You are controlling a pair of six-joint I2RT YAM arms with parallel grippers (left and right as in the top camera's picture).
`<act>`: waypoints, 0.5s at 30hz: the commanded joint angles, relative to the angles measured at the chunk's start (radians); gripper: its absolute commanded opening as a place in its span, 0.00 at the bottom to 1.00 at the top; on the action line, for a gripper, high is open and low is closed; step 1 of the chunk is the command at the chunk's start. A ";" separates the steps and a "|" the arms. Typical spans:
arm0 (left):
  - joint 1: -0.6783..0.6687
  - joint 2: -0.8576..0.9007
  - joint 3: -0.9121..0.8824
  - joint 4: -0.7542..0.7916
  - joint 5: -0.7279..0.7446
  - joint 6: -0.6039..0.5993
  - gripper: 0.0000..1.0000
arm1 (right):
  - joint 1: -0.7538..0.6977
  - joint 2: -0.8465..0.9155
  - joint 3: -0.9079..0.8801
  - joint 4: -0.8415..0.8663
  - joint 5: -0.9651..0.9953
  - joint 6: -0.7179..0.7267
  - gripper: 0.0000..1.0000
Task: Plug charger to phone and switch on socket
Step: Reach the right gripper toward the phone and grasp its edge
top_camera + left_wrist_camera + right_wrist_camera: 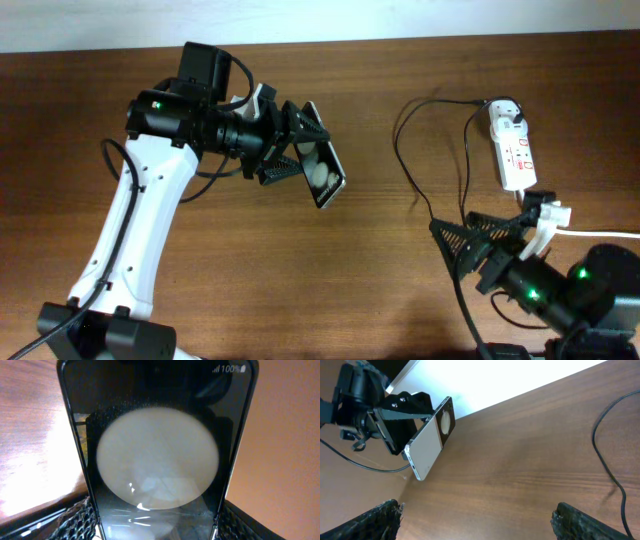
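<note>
The left gripper (298, 148) is clamped on a small black rectangular smartphone (322, 168). Its black, rough-textured triangular fingers (75, 517) press the phone's two long edges. The phone is held tilted, up off the brown wood-grain table (400, 300), over its left half. In the overhead view its glossy face carries pale round patches. The left wrist view shows one large cream disc, thin rounded edges and a "100%" battery mark in the top corner. From the right wrist camera the phone (427, 445) catches the light and looks pale grey below a black band with a round patch.

The right gripper (462, 228) stands wide apart and holds nothing. Its ribbed black fingers (377, 520) sit at the bottom corners of its own view.

A white elongated plastic power strip (513, 150) with small red markings lies at the far right, well apart from the phone. A long thin black charger cable (398, 150) loops on the table beside it and runs up to its far end. A thick white cord (600, 232) leaves the strip's near end toward the right edge.
</note>
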 commanded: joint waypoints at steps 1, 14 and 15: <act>0.003 -0.004 0.027 0.011 -0.043 -0.058 0.59 | 0.011 0.080 0.053 0.043 -0.035 -0.012 0.99; 0.005 -0.004 0.026 0.018 -0.257 -0.137 0.59 | 0.604 0.413 0.064 0.369 0.414 -0.042 0.99; 0.005 -0.004 0.026 0.018 -0.261 -0.157 0.59 | 0.647 0.443 0.064 0.401 0.473 -0.042 0.99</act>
